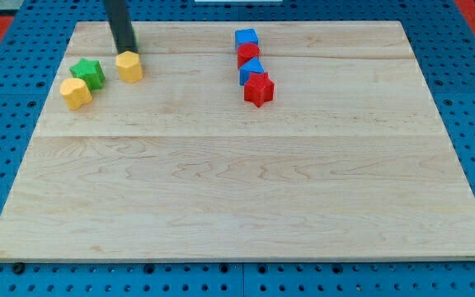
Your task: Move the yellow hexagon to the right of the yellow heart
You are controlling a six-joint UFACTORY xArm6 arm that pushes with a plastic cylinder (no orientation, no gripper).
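Note:
The yellow hexagon [129, 67] lies near the board's top left. The yellow heart [76, 93] lies lower and further to the view's left. A green star [88, 73] sits between them, touching the heart's upper right. My tip [125, 51] stands just above the hexagon's top edge, at or very close to it. The rod rises from there out of the view's top.
A sliver of a green block [133, 38] shows behind the rod. At top centre, a blue cube [246, 39], a red block [248, 54], a blue block [251, 70] and a red star [259, 89] form a close column. The wooden board [237, 190] lies on blue pegboard.

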